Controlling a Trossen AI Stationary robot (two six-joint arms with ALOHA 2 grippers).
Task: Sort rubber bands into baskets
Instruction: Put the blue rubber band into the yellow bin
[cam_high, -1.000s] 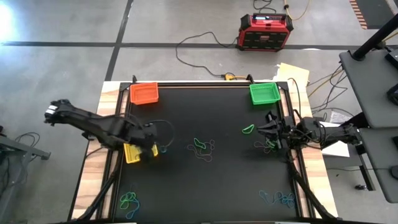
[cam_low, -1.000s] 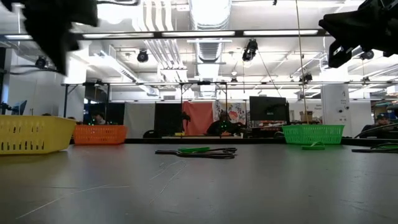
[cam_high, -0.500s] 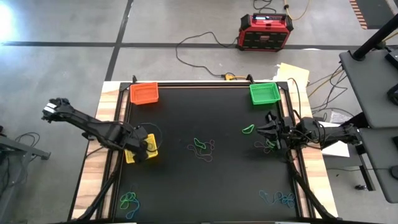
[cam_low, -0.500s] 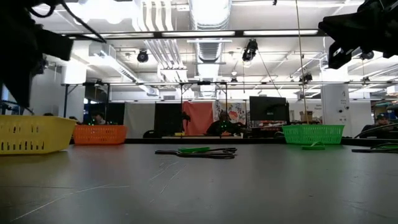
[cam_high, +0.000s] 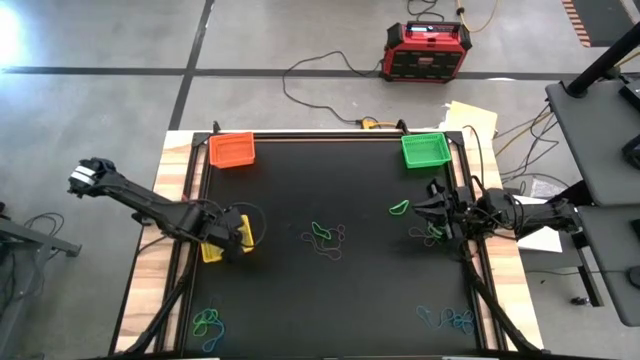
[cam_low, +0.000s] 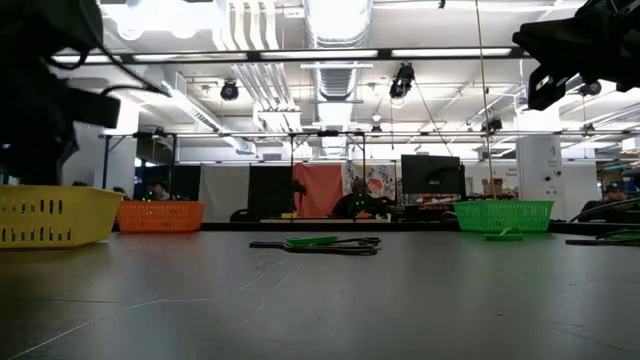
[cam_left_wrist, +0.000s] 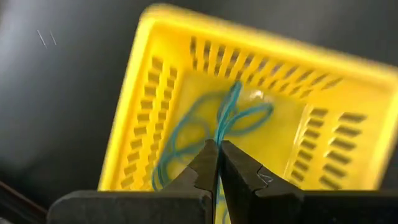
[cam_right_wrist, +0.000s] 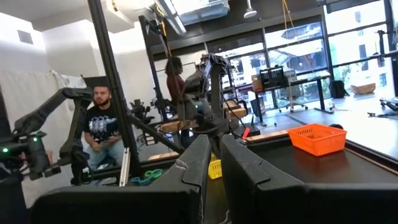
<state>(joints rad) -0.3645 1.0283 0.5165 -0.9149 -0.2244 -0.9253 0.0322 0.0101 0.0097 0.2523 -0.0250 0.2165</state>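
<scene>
My left gripper (cam_left_wrist: 218, 149) points down over the yellow basket (cam_high: 211, 251), shut on a blue rubber band (cam_left_wrist: 231, 118) whose loops hang inside the basket (cam_left_wrist: 155, 93). The orange basket (cam_high: 231, 150) stands at the far left of the black mat and the green basket (cam_high: 424, 150) at the far right. Loose rubber bands lie mid-table (cam_high: 325, 238), near the green basket (cam_high: 399, 208), at the near left (cam_high: 208, 322) and at the near right (cam_high: 448, 318). My right gripper (cam_high: 430, 212) waits at the table's right edge, raised and shut on nothing. My left gripper pinches a strand of the blue rubber band (cam_left_wrist: 219, 135) between its two fingertips, coming from above with the fingers pointing down. The band's loops hang slack below the fingers inside the yellow basket. Whether they rest on the basket's floor I cannot tell.
A red-and-black box (cam_high: 426, 50) with cables sits on the floor beyond the table's far edge. Wooden table borders flank the black mat (cam_high: 340, 290). A few more bands lie under my right gripper (cam_high: 425, 234). A person sits in the room beyond the table (cam_right_wrist: 102, 134).
My left gripper has gone down over the yellow basket, shifting a little toward the table's left edge and rolling slightly. It has stayed shut on the blue band, whose loops now hang inside the basket instead of over the mat beside it.
</scene>
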